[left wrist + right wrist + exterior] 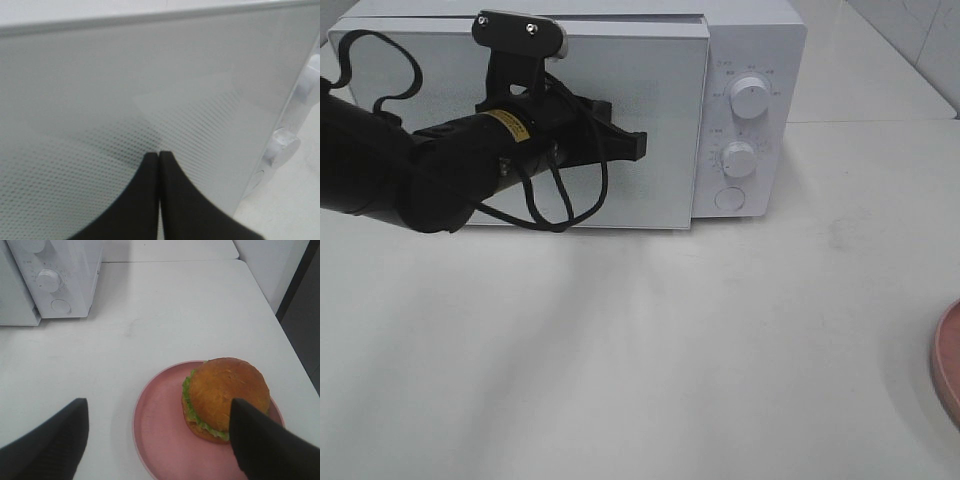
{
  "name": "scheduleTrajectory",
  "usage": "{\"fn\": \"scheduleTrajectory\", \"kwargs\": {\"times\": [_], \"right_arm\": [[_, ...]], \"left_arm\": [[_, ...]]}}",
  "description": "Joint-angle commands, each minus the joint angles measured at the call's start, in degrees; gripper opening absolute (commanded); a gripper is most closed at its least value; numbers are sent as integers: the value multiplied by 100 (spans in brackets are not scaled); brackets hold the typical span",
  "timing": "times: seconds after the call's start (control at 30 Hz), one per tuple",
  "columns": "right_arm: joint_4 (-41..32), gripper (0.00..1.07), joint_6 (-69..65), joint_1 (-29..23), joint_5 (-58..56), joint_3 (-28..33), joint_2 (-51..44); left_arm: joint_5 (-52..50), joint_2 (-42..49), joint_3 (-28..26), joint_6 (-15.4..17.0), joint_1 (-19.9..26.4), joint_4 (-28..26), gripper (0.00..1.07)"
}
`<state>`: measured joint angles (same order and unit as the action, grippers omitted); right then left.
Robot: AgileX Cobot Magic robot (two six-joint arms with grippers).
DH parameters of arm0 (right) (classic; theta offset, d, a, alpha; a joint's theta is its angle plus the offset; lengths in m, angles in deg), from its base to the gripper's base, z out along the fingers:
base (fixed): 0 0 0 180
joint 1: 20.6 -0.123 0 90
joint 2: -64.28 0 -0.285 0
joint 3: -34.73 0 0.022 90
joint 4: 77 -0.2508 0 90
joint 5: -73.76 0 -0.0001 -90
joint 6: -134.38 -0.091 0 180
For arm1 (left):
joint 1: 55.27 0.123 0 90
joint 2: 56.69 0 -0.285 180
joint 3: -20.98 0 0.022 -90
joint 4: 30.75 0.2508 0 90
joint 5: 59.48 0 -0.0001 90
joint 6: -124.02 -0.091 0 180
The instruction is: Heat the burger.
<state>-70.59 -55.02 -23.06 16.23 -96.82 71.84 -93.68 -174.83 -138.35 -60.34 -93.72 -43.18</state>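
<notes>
The burger point(225, 392), a golden-brown bun over green lettuce, sits on the right part of a pink plate point(160, 430) in the right wrist view. My right gripper point(157, 407) hangs above the plate, open wide, one finger point(260, 440) beside the burger and nothing held. In the high view the burger is out of view and only the plate's rim point(950, 365) shows at the right edge. The white microwave point(750, 60) stands at the back. My left gripper point(638, 146) is shut and empty, its tips point(159, 155) at the dotted window of the microwave door point(650, 100).
The microwave's two round knobs point(750, 100) and a round button point(729, 198) are on its right panel. The left arm with its looping cable point(550, 200) crosses in front of the door. White tabletop point(650, 350) lies between microwave and plate.
</notes>
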Motion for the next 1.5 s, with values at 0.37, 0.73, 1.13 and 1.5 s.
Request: {"fn": "scheduleTrajectory", "kwargs": {"times": [0.37, 0.73, 1.13, 1.5], "right_arm": [[-11, 75, 11, 34, 23, 17, -172], [-11, 75, 11, 34, 23, 17, -172], [-11, 75, 11, 34, 23, 17, -172], [-11, 75, 11, 34, 23, 17, -172]], "left_arm": [[315, -372, -917, -453, -29, -441, 0], [361, -561, -1169, -544, 126, -699, 0], [1633, -189, -1129, -544, -132, -636, 0], [2882, 579, -395, -493, -315, -676, 5]]}}
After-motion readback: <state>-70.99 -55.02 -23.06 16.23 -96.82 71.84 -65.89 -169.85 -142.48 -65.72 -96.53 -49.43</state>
